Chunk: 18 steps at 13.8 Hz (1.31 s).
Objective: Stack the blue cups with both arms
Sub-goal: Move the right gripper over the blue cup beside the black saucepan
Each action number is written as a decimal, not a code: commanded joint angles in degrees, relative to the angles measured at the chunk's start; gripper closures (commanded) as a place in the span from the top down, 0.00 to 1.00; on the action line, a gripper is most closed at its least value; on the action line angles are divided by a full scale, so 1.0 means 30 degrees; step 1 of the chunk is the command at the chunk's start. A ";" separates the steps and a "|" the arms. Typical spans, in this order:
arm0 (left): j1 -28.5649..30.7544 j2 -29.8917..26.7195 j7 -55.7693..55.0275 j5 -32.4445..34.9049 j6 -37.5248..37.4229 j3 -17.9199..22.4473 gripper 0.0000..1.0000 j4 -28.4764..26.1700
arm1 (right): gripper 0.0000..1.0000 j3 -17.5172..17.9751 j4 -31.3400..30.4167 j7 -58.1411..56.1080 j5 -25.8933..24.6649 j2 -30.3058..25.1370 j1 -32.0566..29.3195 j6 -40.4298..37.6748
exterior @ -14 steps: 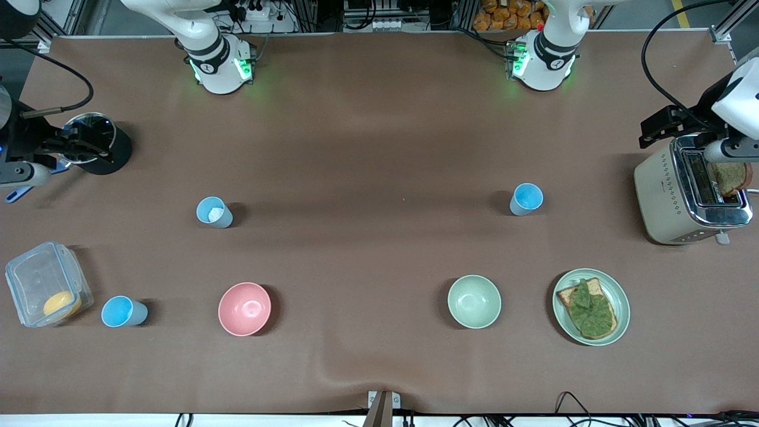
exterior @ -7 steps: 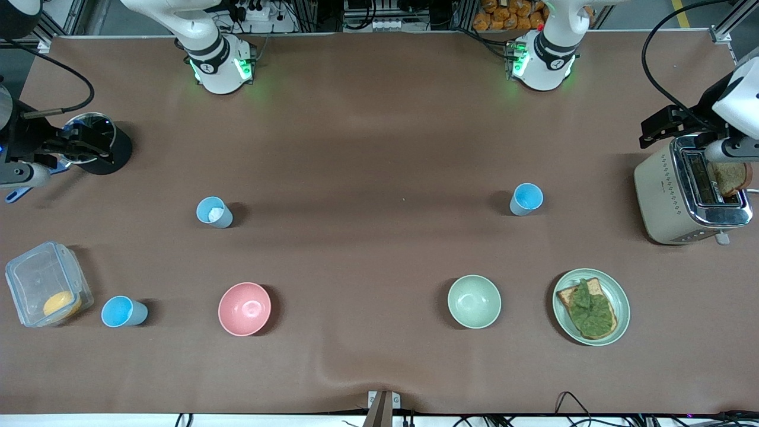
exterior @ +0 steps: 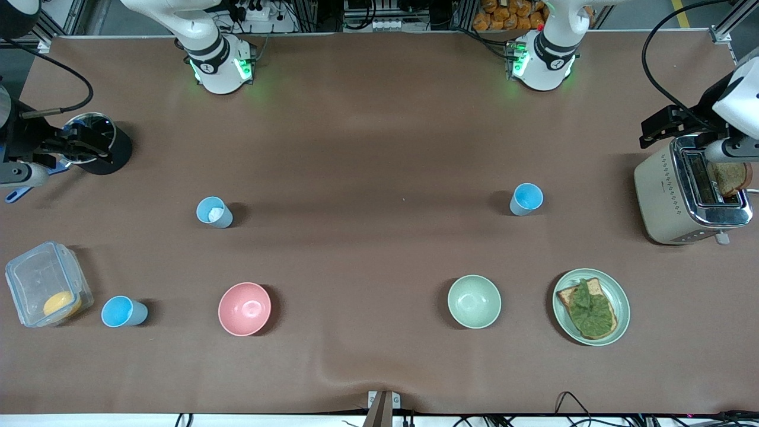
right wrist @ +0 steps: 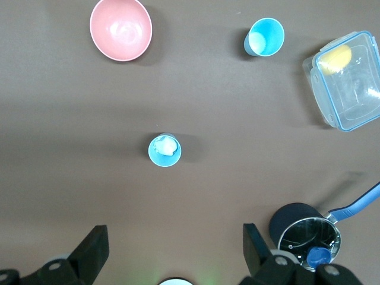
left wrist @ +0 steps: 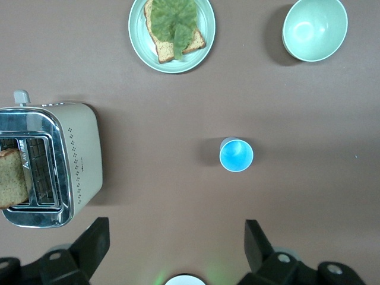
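Three blue cups stand upright and apart. One (exterior: 526, 198) (left wrist: 236, 154) is toward the left arm's end, farther from the camera than the green bowl. A second (exterior: 214, 212) (right wrist: 164, 149), with a white lump inside, is toward the right arm's end. The third (exterior: 123, 312) (right wrist: 264, 37) stands beside the clear box, nearer the camera. My left gripper (left wrist: 176, 224) (exterior: 649, 133) hangs open and empty, high over the table between the first cup and the toaster. High over the second cup's area, my right gripper (right wrist: 174, 228) (exterior: 99, 148) is open and empty too.
A pink bowl (exterior: 244, 308) and a green bowl (exterior: 474, 301) sit nearer the camera. A plate with toast and greens (exterior: 616, 296), a toaster (exterior: 664, 196) holding bread, a clear lidded box (exterior: 35, 273) and a black pot (exterior: 115, 157) line the table's ends.
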 commanded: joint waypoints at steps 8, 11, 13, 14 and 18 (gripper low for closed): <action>0.0162 -0.0089 0.0093 -0.0273 -0.0078 -0.0001 1.00 0.0164 | 1.00 0.0064 0.0359 0.0319 0.0037 0.0005 0.0067 -0.0665; 0.0162 -0.0059 0.0093 -0.0273 -0.0136 -0.0059 1.00 0.0164 | 1.00 0.0181 0.0242 0.0319 0.0357 0.0092 0.0155 -0.0201; 0.0191 -0.0089 0.0093 -0.0273 -0.0136 -0.0060 1.00 0.0106 | 1.00 0.0182 -0.0426 0.0318 0.1237 0.0180 0.0620 0.1055; 0.0192 -0.0089 0.0064 -0.0273 -0.0136 -0.0060 1.00 0.0105 | 1.00 0.0182 -0.1157 0.0319 0.1238 0.0181 0.0972 0.2077; 0.0367 -0.0118 0.0122 -0.0273 -0.0195 -0.0001 1.00 0.0135 | 1.00 0.0182 -0.4908 0.1196 0.1268 0.0122 0.1356 0.5132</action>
